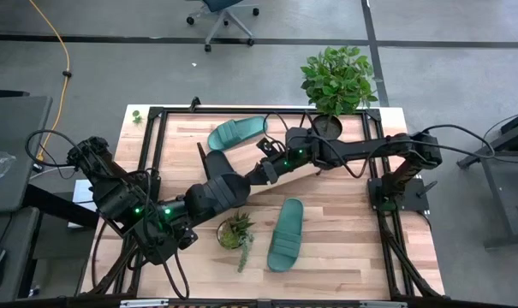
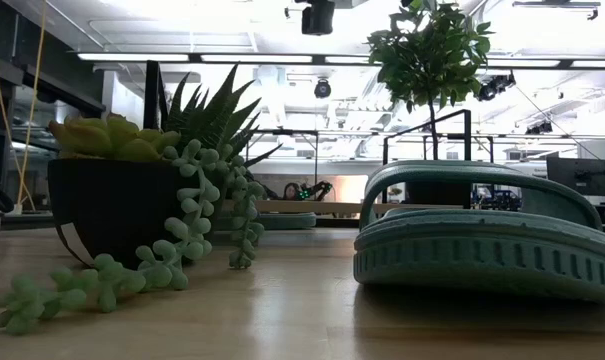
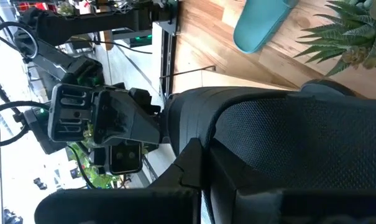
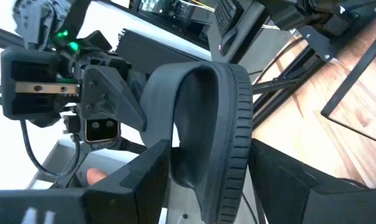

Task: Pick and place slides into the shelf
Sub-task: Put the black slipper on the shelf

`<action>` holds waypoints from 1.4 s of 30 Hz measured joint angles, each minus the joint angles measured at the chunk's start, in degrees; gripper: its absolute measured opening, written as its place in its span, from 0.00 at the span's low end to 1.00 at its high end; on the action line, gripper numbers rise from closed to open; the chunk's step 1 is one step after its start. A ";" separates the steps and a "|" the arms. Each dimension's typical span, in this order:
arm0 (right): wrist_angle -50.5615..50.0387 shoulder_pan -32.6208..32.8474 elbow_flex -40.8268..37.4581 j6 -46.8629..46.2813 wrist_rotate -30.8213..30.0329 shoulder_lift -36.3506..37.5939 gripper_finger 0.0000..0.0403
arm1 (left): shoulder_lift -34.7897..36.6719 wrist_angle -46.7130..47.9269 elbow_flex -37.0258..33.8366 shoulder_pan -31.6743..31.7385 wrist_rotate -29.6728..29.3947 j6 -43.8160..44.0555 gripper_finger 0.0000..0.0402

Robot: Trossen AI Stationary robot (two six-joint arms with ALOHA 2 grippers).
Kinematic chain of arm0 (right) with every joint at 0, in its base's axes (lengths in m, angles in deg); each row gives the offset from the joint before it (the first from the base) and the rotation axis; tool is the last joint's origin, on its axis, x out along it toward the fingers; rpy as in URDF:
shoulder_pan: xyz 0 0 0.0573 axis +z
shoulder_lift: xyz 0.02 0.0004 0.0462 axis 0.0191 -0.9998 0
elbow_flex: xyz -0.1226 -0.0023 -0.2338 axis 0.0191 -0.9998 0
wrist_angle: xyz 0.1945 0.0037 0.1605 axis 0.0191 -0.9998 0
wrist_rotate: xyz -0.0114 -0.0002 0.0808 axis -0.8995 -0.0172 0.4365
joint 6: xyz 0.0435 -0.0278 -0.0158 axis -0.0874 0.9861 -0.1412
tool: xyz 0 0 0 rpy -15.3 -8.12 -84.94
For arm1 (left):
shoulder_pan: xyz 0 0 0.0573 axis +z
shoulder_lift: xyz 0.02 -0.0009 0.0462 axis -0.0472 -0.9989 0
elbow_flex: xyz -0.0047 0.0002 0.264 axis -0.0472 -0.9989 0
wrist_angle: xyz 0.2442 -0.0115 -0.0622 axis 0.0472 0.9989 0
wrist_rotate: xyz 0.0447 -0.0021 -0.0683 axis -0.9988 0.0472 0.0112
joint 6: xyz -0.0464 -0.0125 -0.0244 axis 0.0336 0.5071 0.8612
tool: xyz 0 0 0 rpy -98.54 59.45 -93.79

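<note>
One black slide (image 1: 229, 184) hangs in the air over the middle of the table, between my left gripper (image 1: 209, 195) and my right gripper (image 1: 263, 171), the left shut on it, the right part open around it. A teal slide (image 1: 237, 133) lies sole down on the tabletop at the far side. The second teal slide (image 1: 286, 233) (image 2: 482, 250) rests sole down on the near tabletop. A second black slide lies on the light-wood shelf, beneath the held one. My left gripper has the black slide (image 3: 268, 143) by the end toward the near left, reaching in from that side. The slide itself fills the left wrist view and hides where the fingers meet it. It is clear of the table. My right gripper is part open around the other end of the black slide, coming level from the table's right. One finger (image 4: 144, 180) lies against the strap (image 4: 175, 124), the other finger (image 4: 287, 180) beside the ribbed sole edge (image 4: 237, 124). The slide stands on edge between them.
A potted succulent (image 1: 235, 231) (image 2: 122, 200) stands on the near table just left of the teal slide. A taller potted plant (image 1: 337, 81) stands at the far right corner. Black metal frames run along the table's left, far and right sides.
</note>
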 joint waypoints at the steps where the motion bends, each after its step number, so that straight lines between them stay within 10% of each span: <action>1: -0.14 0.06 0.00 0.06 0.00 0.00 0.51 | 0.00 -0.10 0.00 0.00 0.04 0.00 0.00; 25: -0.76 0.37 0.00 2.56 -0.42 0.00 0.04 | 0.00 -2.47 0.00 0.00 -0.92 -2.57 0.04; 42: -11.14 0.53 0.00 6.23 -9.00 2.61 0.01 | 0.00 0.94 0.00 -0.04 -0.89 2.04 0.36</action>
